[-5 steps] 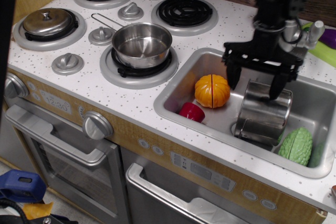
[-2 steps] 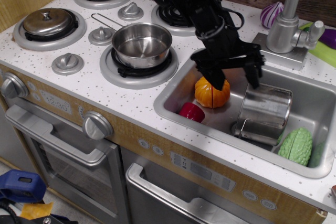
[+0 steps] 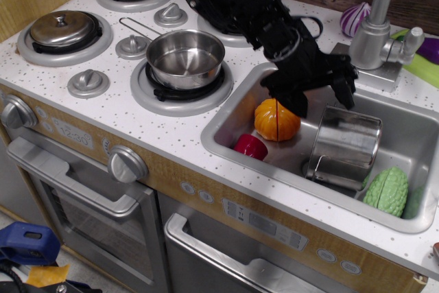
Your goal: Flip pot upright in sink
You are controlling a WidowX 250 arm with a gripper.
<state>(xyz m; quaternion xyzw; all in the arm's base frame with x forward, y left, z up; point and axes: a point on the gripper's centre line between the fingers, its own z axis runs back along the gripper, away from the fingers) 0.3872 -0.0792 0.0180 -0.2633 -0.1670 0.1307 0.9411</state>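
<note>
Shifted slightly rightward since a moment ago, gripper point(image 3: 326, 94) spread wide and empty just above the pot point(image 3: 345, 147), shiny steel, tilted on its side over the drain in the sink point(image 3: 233, 118), beside an orange pumpkin point(image 3: 276, 119), amid white speckled countertop point(image 3: 137, 118).
</note>
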